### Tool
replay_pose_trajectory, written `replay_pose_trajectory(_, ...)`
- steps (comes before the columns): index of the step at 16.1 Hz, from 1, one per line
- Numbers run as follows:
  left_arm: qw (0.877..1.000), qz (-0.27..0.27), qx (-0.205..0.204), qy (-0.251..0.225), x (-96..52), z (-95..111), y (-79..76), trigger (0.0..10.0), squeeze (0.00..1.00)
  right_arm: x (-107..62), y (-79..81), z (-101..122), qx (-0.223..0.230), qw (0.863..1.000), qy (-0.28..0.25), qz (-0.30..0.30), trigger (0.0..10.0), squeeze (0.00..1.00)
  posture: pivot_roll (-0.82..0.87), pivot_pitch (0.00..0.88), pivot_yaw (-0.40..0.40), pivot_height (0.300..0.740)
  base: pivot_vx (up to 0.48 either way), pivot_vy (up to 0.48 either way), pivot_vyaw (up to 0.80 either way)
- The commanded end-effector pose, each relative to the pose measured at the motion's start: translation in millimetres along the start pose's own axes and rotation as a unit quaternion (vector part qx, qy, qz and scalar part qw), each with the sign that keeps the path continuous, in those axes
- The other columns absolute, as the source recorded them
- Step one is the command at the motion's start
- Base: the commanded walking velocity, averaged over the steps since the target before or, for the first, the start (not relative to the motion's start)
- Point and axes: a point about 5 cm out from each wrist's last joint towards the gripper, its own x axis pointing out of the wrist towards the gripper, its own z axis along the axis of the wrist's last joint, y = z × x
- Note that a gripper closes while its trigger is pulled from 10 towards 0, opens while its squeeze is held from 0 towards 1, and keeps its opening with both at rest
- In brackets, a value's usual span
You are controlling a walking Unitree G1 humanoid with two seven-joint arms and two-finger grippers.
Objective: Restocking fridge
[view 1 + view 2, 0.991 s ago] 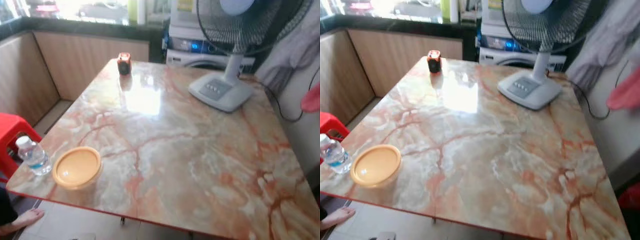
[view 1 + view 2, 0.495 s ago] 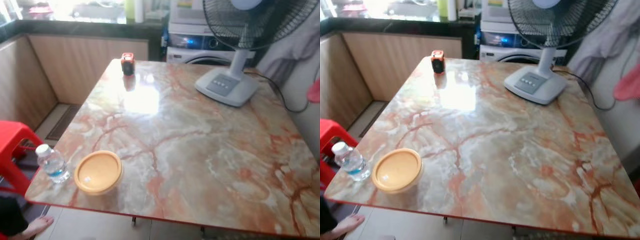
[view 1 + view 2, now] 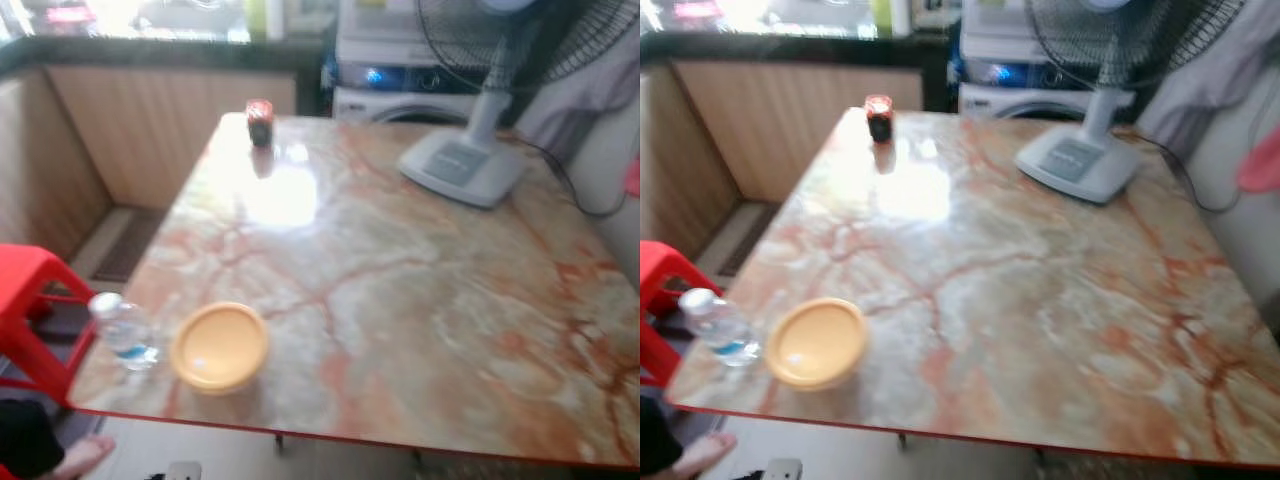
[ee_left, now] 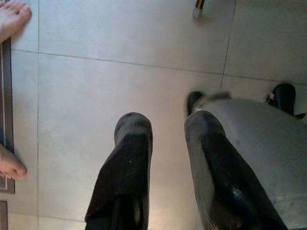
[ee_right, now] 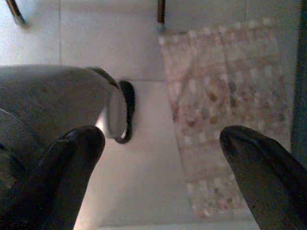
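Both arms hang idle over floor tiles: left gripper fingers narrowly parted, right gripper fingers wide. Head view has shifted; water bottle and yellow container unmoved on table.

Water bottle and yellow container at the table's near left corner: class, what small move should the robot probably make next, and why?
Probably keep turning the body to the left, with the left claw still low. That claw hangs over the floor tiles, open and empty, while the bottle and yellow container sit untouched on the marble table.
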Motion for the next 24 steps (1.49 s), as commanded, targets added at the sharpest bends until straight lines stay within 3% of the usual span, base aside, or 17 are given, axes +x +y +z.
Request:
replay_pose_trajectory(1, 1.000, 0.010, 0.004, 0.014, -1.6, -7.2, 8.2, 10.0, 0.00, 0.7, 3.7, 1.0, 0.003, 1.000, -0.003, 0.005, 10.0, 0.00, -0.06, 0.000, -0.016, 0.740, 0.000, 0.319, 0.00)
replay_pose_trajectory(24, 1.000, 0.008, 0.008, 0.008, -1.3, -4.6, 8.1, 10.0, 0.00, 1.2, 4.4, 2.8, -0.006, 1.000, -0.001, 0.014, 10.0, 0.00, -0.05, 0.000, -0.017, 0.740, 0.000, 0.322, 0.00)
